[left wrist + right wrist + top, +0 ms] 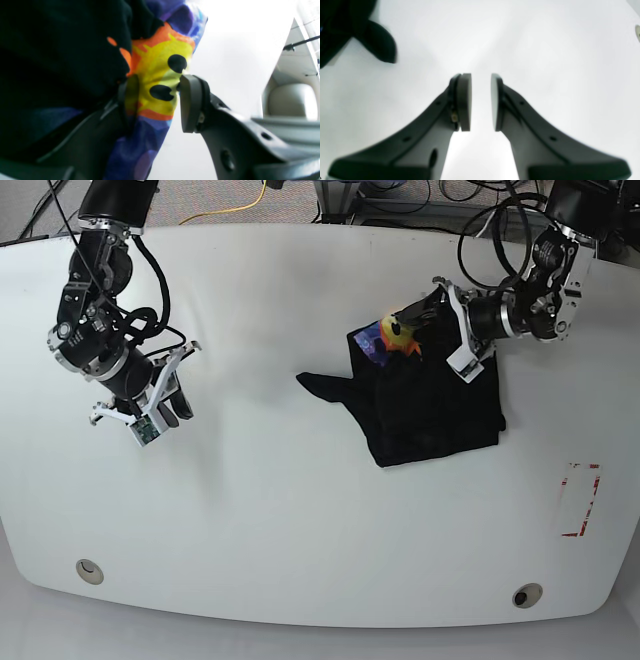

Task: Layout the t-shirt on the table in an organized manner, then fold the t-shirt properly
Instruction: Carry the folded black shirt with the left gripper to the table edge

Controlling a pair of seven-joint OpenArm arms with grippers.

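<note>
shirt point(430, 405) bunched on counter point(300, 510), right of centre | left gripper point(155, 100) part-open around printed fold, clamp unclear | right gripper point(481, 101) narrowly open, empty, well apart | advice: pinch one layer only, lift, spread flat

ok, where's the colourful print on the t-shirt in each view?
Left wrist: print fills the centre, between the left pincer's pads.
Right wrist: no print; only a black corner of the t-shirt at top left.
Base: print right of centre, upper half, at the shirt's top edge.
Shared landmark: the white table.
</note>
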